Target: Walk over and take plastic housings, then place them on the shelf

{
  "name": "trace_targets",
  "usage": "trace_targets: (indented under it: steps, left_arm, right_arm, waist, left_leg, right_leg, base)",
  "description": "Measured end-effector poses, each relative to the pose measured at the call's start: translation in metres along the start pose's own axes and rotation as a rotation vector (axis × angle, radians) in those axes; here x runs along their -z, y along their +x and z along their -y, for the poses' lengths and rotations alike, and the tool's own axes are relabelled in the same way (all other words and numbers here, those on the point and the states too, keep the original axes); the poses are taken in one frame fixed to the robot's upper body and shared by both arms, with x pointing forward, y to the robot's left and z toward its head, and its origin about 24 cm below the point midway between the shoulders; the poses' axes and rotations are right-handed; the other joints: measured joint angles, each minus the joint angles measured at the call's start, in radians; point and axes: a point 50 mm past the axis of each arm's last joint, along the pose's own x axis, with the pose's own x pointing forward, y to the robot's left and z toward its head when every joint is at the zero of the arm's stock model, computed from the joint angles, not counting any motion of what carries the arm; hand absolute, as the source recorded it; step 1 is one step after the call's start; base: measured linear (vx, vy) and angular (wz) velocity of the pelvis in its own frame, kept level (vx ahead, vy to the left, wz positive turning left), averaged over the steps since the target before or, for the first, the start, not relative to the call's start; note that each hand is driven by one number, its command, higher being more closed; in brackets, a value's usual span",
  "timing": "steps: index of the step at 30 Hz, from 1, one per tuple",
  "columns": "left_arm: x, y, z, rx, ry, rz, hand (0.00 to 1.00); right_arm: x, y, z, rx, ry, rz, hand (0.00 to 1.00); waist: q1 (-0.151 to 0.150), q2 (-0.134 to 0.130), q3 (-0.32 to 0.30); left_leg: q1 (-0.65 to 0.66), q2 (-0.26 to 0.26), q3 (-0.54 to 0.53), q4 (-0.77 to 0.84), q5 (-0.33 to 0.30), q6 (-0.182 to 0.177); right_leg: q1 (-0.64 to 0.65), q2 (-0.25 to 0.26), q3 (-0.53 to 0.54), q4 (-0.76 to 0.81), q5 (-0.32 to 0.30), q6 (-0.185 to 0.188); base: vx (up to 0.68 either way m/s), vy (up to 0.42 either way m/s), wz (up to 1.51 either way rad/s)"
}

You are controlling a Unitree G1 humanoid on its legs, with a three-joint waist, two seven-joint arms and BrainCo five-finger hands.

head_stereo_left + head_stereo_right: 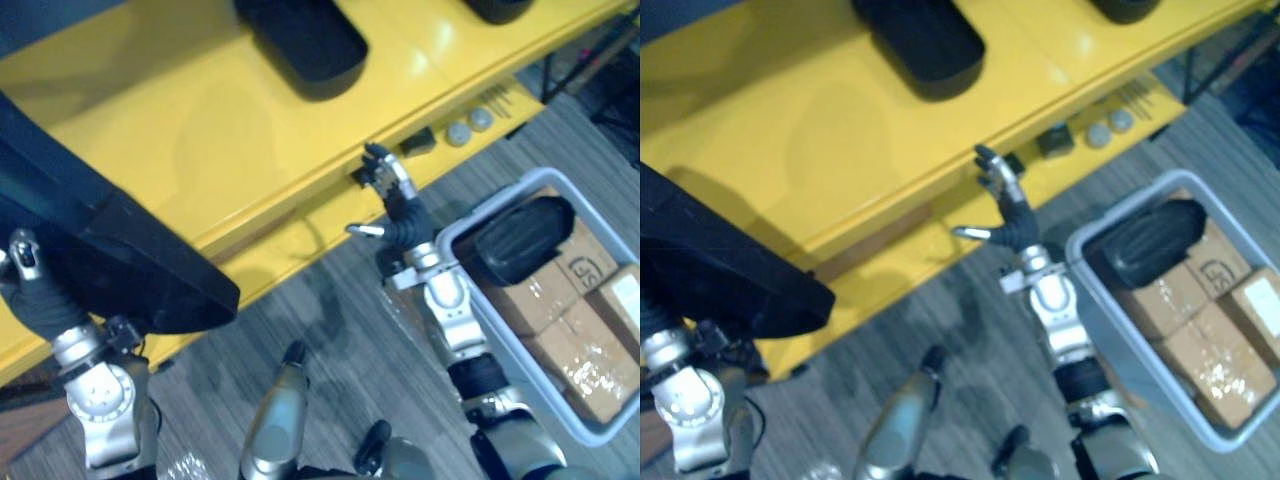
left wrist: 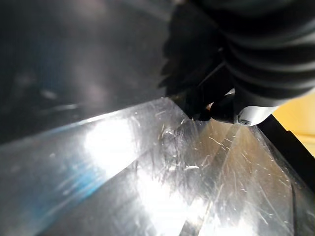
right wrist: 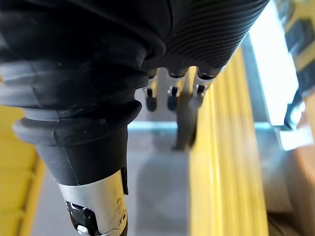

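A large black plastic housing (image 1: 100,240) hangs over the front left part of the yellow shelf (image 1: 200,130), and my left hand (image 1: 40,300) is under its near end. Its glossy surface (image 2: 123,172) shows up close in the left wrist view. Two more black housings lie on the shelf, one at the back middle (image 1: 300,40) and one at the back right (image 1: 495,8). Another black housing (image 1: 520,240) lies in the grey bin (image 1: 462,228) on the right. My right hand (image 1: 395,195) is open and holds nothing, its fingers (image 3: 172,93) straight beside the shelf's front edge.
Cardboard boxes (image 1: 580,340) fill the rest of the grey bin on the floor at the right. On the lower yellow ledge lie two small grey round parts (image 1: 470,125) and a small dark block (image 1: 418,140). Grey striped floor (image 1: 330,330) lies in front of the shelf.
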Motion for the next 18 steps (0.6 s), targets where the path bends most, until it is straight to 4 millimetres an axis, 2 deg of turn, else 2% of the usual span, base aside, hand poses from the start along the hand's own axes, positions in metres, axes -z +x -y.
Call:
trace_targets:
  steps: [1, 4, 8, 11, 15, 18]
  left_arm:
    - [0.000, 0.002, 0.001, -0.001, -0.004, 0.003, 1.00]
    - [0.004, -0.001, 0.000, 0.008, 0.007, -0.030, 1.00]
    - [0.006, -0.007, 0.000, 0.049, 0.016, -0.056, 1.00]
    - [0.009, -0.014, 0.001, 0.074, 0.011, -0.087, 1.00]
    - [0.011, -0.019, 0.005, 0.104, -0.005, -0.103, 1.00]
    - [0.010, -0.017, 0.009, 0.098, -0.028, -0.086, 1.00]
  right_arm:
    - [-0.001, 0.000, 0.007, 0.028, -0.007, 0.005, 0.00]
    - [-0.003, -0.003, 0.014, 0.051, -0.010, 0.020, 0.00]
    - [-0.003, -0.009, 0.016, 0.059, -0.017, 0.025, 0.00]
    - [-0.009, -0.015, 0.016, 0.085, -0.017, 0.047, 0.00]
    - [-0.015, -0.010, 0.016, 0.143, -0.019, 0.080, 0.00]
    - [-0.014, -0.011, 0.014, 0.171, -0.037, 0.079, 0.00]
  waist:
    - [-0.001, -0.016, 0.008]
    - [-0.009, -0.033, 0.017]
    - [-0.013, -0.033, 0.017]
    - [-0.026, -0.033, 0.018]
    - [-0.026, -0.030, 0.020]
    - [-0.037, -0.027, 0.021]
  left_leg:
    - [0.001, -0.004, -0.002, -0.028, 0.025, -0.001]
    - [0.015, -0.003, 0.016, -0.025, 0.027, 0.001]
    - [0.048, 0.018, 0.040, -0.036, 0.028, -0.002]
    - [0.083, 0.030, 0.039, -0.106, 0.051, -0.024]
    - [0.083, 0.028, 0.067, -0.182, 0.104, -0.026]
    - [0.083, 0.022, 0.087, -0.218, 0.136, -0.030]
  right_leg:
    - [-0.005, -0.003, -0.002, -0.001, -0.001, 0.000]
    - [0.015, -0.006, 0.002, -0.017, -0.015, 0.016]
    - [0.038, 0.011, -0.002, -0.027, -0.015, 0.016]
    - [0.036, 0.013, -0.003, -0.012, -0.037, -0.002]
    - [-0.013, -0.011, -0.001, 0.013, -0.107, -0.009]
    - [-0.034, -0.027, 0.000, 0.012, -0.161, 0.003]
  base:
    - [0.08, -0.081, 0.38]
    - [0.07, -0.082, 0.00]
    - [-0.02, -0.058, -0.20]
    - [-0.09, -0.063, -0.03]
    - [-0.12, -0.074, -0.11]
    - [-0.10, -0.091, -0.17]
